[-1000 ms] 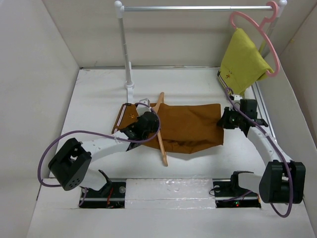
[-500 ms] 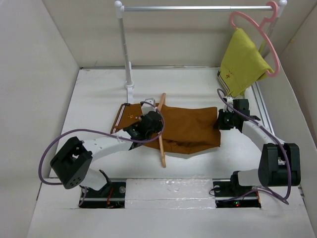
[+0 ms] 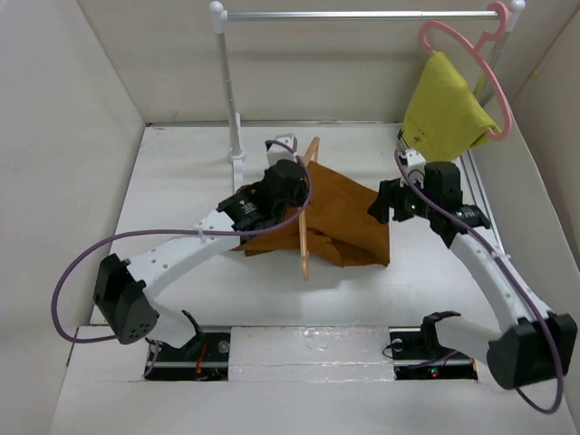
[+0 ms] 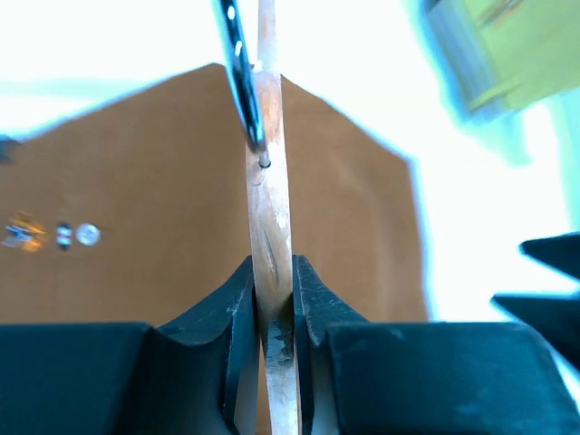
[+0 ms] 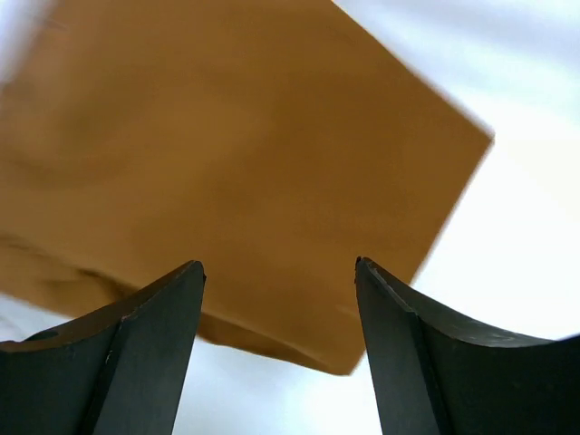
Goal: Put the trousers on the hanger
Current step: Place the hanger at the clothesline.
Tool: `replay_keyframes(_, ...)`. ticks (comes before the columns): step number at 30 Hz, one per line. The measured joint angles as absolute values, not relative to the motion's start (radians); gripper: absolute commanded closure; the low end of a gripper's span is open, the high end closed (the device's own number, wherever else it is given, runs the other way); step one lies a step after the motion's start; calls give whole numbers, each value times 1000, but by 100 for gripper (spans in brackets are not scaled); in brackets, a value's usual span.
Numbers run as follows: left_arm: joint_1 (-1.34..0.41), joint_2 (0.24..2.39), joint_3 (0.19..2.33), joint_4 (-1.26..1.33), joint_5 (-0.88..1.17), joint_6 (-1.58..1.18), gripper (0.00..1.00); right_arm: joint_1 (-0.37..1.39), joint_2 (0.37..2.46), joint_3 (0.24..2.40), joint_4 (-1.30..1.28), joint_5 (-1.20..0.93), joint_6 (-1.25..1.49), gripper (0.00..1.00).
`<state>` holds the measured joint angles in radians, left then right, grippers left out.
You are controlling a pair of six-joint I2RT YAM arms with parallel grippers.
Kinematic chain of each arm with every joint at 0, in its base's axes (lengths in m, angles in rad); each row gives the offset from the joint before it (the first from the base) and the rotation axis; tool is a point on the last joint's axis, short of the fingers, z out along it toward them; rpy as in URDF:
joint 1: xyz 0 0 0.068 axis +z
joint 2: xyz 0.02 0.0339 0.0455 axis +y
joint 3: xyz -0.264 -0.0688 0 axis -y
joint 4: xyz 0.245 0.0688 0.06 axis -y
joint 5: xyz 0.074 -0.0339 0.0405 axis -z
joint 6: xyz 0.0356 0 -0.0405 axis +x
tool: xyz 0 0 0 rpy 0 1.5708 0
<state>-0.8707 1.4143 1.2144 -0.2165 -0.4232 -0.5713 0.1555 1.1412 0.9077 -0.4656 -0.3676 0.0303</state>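
Your left arm point(image 3: 177, 249) and right arm point(image 3: 485, 272) have white links with black joint blocks. A purple cable point(image 3: 57, 288) loops along each; the fingers point(image 5: 136, 353) are matte black.

We note: metal rail point(image 3: 362, 14) across back, on white post point(image 3: 227, 91); pink hanger point(image 3: 497, 11) hooked at rail's right end; yellow-green garment point(image 3: 444, 113) draped over it.

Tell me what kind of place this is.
Likely a lab test cell: white panel walls box in the table, a small clothes rail stands at the back, and the left arm and right arm are mounted at its near edge.
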Motion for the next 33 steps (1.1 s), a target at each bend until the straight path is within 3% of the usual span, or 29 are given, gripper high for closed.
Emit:
replay_keyframes(10, -875, 1454, 1720, -395, -397, -478, 100, 516, 1003, 1311, -421, -408, 170, 17)
replay_keyframes(19, -878, 1537, 1833, -441, -352, -460, 100, 612, 1162, 1270, -161, -451, 371, 15)
replay_keyframes(22, -878, 1560, 1833, -466, -338, -460, 100, 637, 1229, 1242, -128, -449, 410, 21)
replay_keyframes(25, -878, 1570, 1829, -483, -324, -459, 100, 654, 1253, 1193, -81, -444, 449, 45)
replay_keyframes(28, -878, 1570, 1824, -494, -325, -453, 100, 657, 1250, 1144, -44, -424, 553, 89)
replay_keyframes(30, -877, 1560, 1824, -499, -324, -453, 100, 640, 1250, 1102, -23, -402, 596, 98)
replay_keyframes(33, -876, 1560, 1824, -465, -324, -441, 100, 635, 1248, 1087, 41, -376, 592, 100)
